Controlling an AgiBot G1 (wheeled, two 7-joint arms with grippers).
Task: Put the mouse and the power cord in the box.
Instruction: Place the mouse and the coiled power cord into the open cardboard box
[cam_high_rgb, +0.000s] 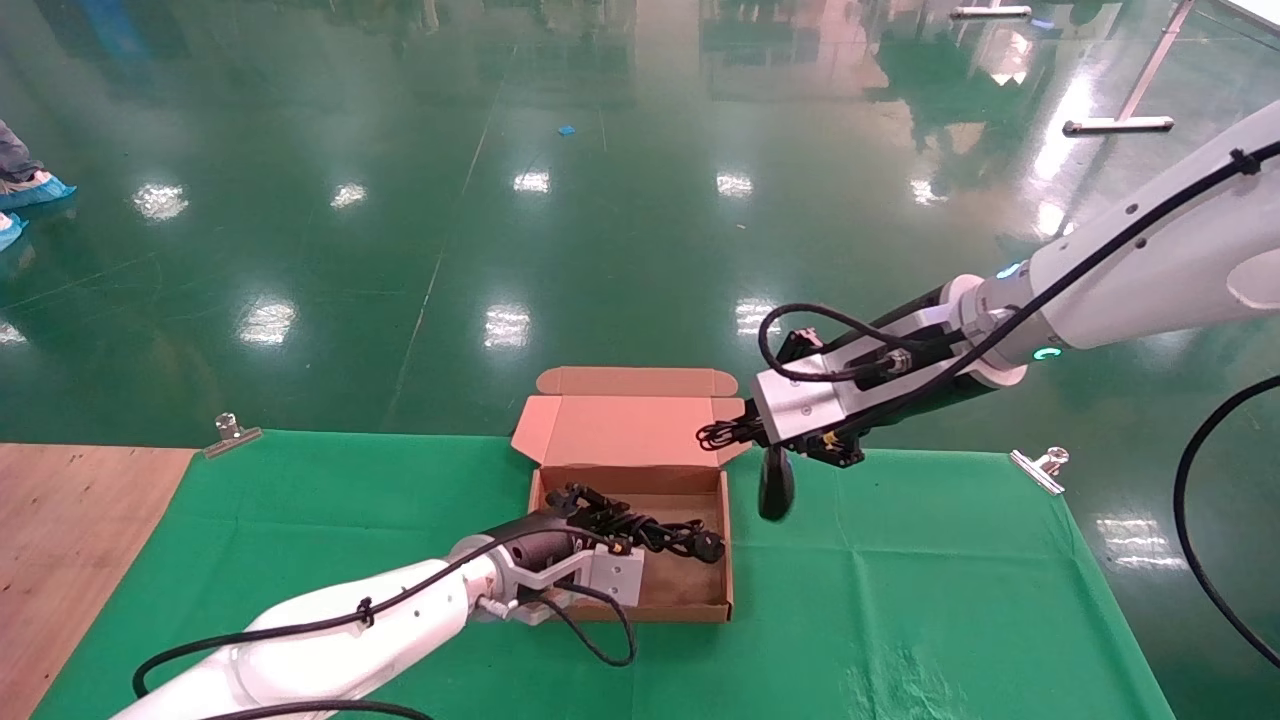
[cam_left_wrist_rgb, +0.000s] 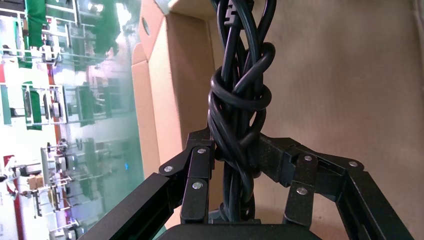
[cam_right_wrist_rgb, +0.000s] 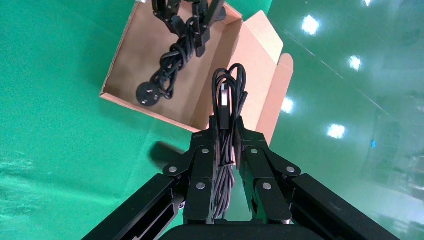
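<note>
Inside the shallow brown cardboard box (cam_high_rgb: 722, 540), the left end effector (cam_high_rgb: 590, 512) is clamped on the thick black knotted power cord (cam_high_rgb: 655, 535). Beside the box, the right end effector (cam_high_rgb: 745, 432) grips the dangling black oval mouse's (cam_high_rgb: 775, 484) bundled cable, not yet boxed.

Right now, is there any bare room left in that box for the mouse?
Yes. The box floor is bare near its hinged back wall and front wall. The power cord, clamped by the left gripper, crowds the middle. The right gripper dangles the mouse outside its right wall.
</note>
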